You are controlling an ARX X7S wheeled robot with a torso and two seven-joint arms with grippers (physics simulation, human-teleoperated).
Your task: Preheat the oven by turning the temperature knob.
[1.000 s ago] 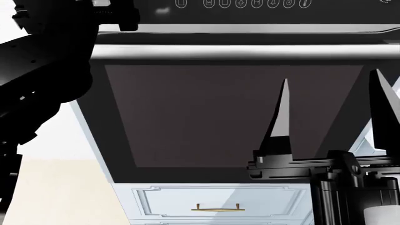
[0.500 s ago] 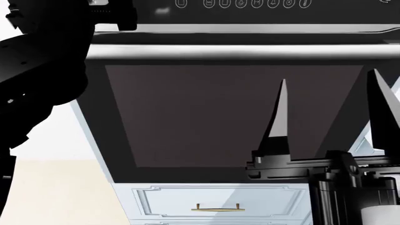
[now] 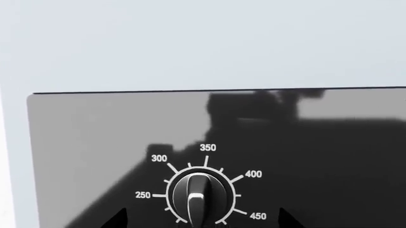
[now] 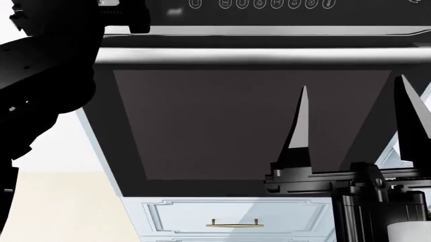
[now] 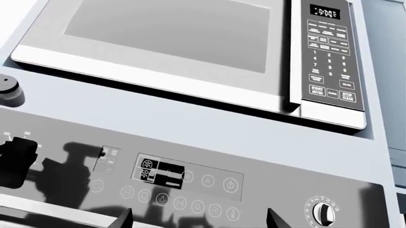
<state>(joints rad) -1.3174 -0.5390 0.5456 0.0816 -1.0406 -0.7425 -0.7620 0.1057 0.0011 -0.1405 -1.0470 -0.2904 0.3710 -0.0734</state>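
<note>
Oven (image 4: pixel 256 121) filling the head view from centre out to 3 o'clock, dark glass door facing the camera; silver bar handle (image 4: pixel 269 54) running across at 12 o'clock, directly below the black control strip (image 4: pixel 283 5) with its row of small white icons; white drawer (image 4: pixel 235 217) with a thin brass pull (image 4: pixel 234 224) at 6 o'clock, under the door. Right pincer (image 4: pixel 350 121) raised at 4 o'clock in front of the glass, fingers pointing up and standing well apart, gripping nothing. Left pincer (image 4: pixel 114 12) at 11 o'clock, up by the control strip's end; cannot tell whether apart or together, with only two dark tips at the frame edge in the left wrist view. Temperature knob (image 3: pixel 199 197) close in front of that wrist camera, ringed by marks 250, 300, 350, 400, 450, untouched. Microwave (image 5: pixel 190 52) seen above the control strip in the right wrist view; a second dial (image 5: pixel 323 213) at the strip's far end.
</note>
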